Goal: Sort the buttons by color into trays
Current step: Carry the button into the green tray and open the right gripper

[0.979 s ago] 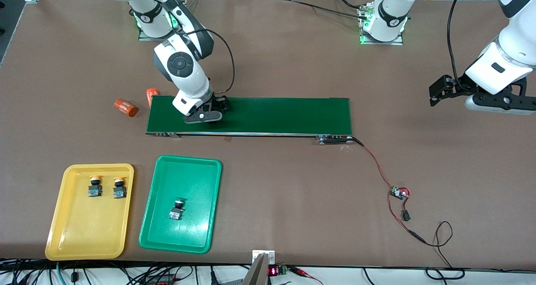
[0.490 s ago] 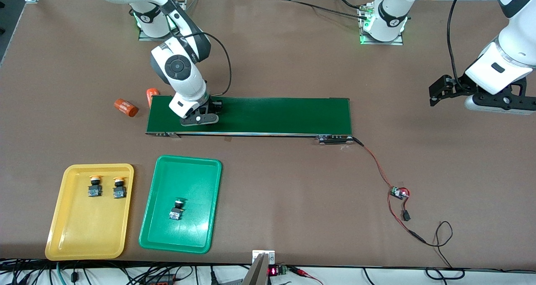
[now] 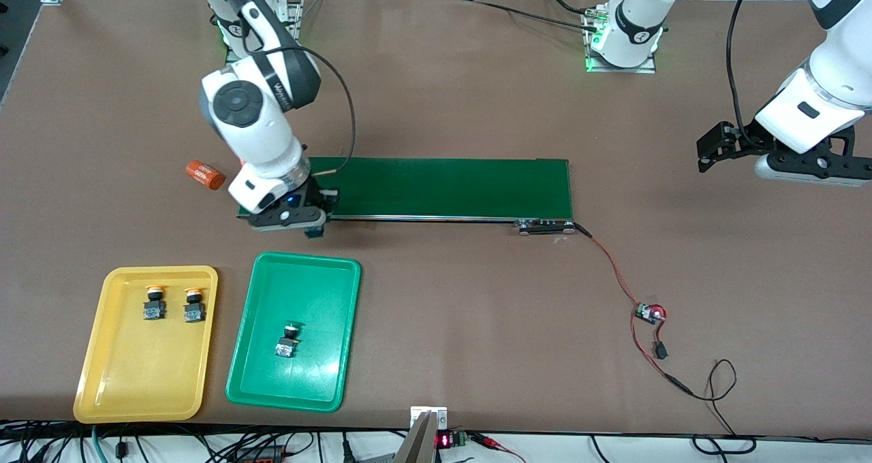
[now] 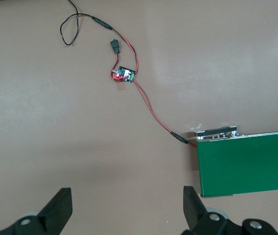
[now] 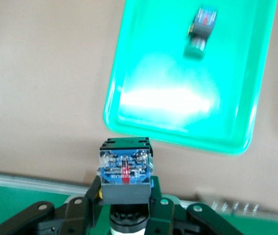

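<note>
- Your right gripper (image 3: 310,228) is clenching a button (image 5: 125,176) between its fingers, over the belt's (image 3: 443,187) edge nearest the front camera, at the end toward the right arm.
- In the right wrist view you are seeing the held button's dark base with a blue label pointing at the camera; its cap colour is hidden by the fingers.
- Green tray (image 3: 269,374) is lying nearer the front camera than the belt, holding one green button (image 3: 288,340) around its middle, on its side.
- Yellow tray (image 3: 102,381) is sitting just beside the green tray, toward the right arm's end of the table.
- It is carrying two yellow buttons (image 3: 155,302) (image 3: 194,305), side by side and slightly apart, in the part of the tray farther from the front camera. The rest of its floor is bare.
- An orange cylinder (image 3: 204,175) is lying on the table near the belt's end, toward the right arm's end.
- Your left gripper (image 4: 127,208) is waiting with jaws released wide, holding nothing, up over bare table off the belt's other end.
- A red wire (image 3: 613,272) is running from that belt end to a small board (image 3: 649,312) on the table.
</note>
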`<state>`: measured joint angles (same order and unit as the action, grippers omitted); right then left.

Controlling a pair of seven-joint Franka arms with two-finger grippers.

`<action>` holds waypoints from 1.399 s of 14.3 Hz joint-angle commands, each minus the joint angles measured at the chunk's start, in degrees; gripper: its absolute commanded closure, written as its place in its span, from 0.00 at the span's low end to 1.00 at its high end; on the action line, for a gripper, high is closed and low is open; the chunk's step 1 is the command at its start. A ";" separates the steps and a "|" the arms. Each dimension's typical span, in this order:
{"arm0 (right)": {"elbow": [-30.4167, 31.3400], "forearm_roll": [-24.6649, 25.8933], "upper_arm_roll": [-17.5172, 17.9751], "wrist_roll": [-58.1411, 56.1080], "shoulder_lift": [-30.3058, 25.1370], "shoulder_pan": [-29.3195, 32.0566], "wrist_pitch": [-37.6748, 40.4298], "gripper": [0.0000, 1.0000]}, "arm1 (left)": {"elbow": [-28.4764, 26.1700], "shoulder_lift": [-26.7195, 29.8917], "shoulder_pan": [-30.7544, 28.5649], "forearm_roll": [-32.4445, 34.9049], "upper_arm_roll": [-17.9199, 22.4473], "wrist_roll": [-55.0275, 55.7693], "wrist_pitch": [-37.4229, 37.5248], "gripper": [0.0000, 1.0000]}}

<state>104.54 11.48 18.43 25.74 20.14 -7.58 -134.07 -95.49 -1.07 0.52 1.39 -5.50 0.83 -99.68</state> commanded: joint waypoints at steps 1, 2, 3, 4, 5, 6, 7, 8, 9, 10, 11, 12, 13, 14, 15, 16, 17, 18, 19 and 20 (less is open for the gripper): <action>-12.57 0.29 -3.22 -4.29 11.47 -0.51 0.30 0.94 | -1.01 1.07 -0.26 0.46 -0.12 -0.39 -0.34 0.00; -16.61 0.29 -3.57 -5.08 14.72 -0.60 0.12 0.94 | -1.10 1.07 -0.26 0.46 -0.12 -0.30 -0.34 0.00; -20.04 0.38 -3.67 -5.70 18.06 -0.51 -0.75 0.94 | -1.02 1.07 -0.17 0.46 -0.12 -0.39 -0.34 0.00; -21.90 0.38 -3.93 -5.44 20.44 -0.51 -2.50 0.94 | -1.01 0.98 -0.17 0.46 -0.12 -0.39 -0.34 0.00; -22.79 0.38 -4.02 -5.44 22.21 -0.51 -5.30 0.94 | -1.01 0.98 -0.17 0.46 -0.12 -0.39 -0.34 0.00; -23.41 0.38 -4.02 -5.70 23.88 -0.51 -9.68 0.94 | -1.10 0.90 -0.17 0.46 -0.12 -0.30 -0.34 0.00; -23.50 0.38 -4.10 -5.62 24.94 -0.51 -12.68 0.93 | -1.10 0.90 -0.26 0.46 -0.12 -0.39 -0.34 0.00; -23.59 0.38 -4.19 -5.62 25.99 -0.51 -14.54 0.93 | -1.10 0.90 -0.26 0.46 -0.12 -0.39 -0.16 0.00; -23.68 0.38 -4.37 -5.53 26.70 -0.51 -15.95 0.93 | -1.10 0.98 -0.26 0.46 -0.12 -0.39 -0.07 0.00; -23.68 0.38 -4.46 -5.70 27.06 -0.51 -16.92 0.88 | -1.10 0.90 -0.17 0.46 -0.12 -0.39 -0.07 0.00; -23.59 0.47 -4.63 -5.88 27.15 -0.42 -17.28 0.87 | -1.02 0.90 -0.17 0.46 -0.12 -0.39 -0.07 0.00; -23.50 0.47 -4.72 -5.88 27.15 -0.51 -17.28 0.85 | -1.01 0.90 -0.08 0.46 -0.12 -0.39 -0.07 0.00; -23.42 0.47 -4.81 -5.79 27.06 -0.51 -17.28 0.62 | -1.10 0.98 -0.08 0.46 -0.12 -0.39 -0.07 0.00; -23.24 0.38 -4.90 -5.79 27.06 -0.60 -17.28 0.32 | -1.10 0.98 -0.08 0.46 -0.12 -0.39 -0.07 0.00; -22.98 0.29 -4.98 -5.62 26.89 -0.68 -17.37 0.23 | -1.02 0.98 -0.08 0.46 -0.21 -0.39 0.01 0.00; -22.71 0.21 -5.42 -5.62 26.80 -0.77 -17.37 0.11 | -0.93 1.16 0.01 0.46 -0.21 -0.39 0.02 0.00; -22.28 0.21 -5.69 -5.53 26.54 -0.77 -17.37 0.08 | -0.93 1.33 0.01 0.46 -0.30 -0.30 0.28 0.00; -22.01 0.21 -5.69 -5.53 26.45 -0.77 -17.28 0.04 | -0.40 1.33 0.01 0.46 -0.30 -0.39 1.58 0.00; -21.83 0.21 -5.77 -5.53 26.27 -0.95 -17.28 0.01 | 0.91 1.33 0.01 0.46 -0.30 -0.30 3.69 0.00; -21.14 0.21 -5.78 -5.61 25.57 -0.95 -17.28 0.00 | 1.35 1.25 0.01 0.72 -0.21 -0.21 4.84 0.00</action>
<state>82.33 11.50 13.43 20.57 46.96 -7.78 -151.21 -95.31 -0.89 0.55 1.39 -5.59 0.83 -97.91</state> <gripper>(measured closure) 0.057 0.000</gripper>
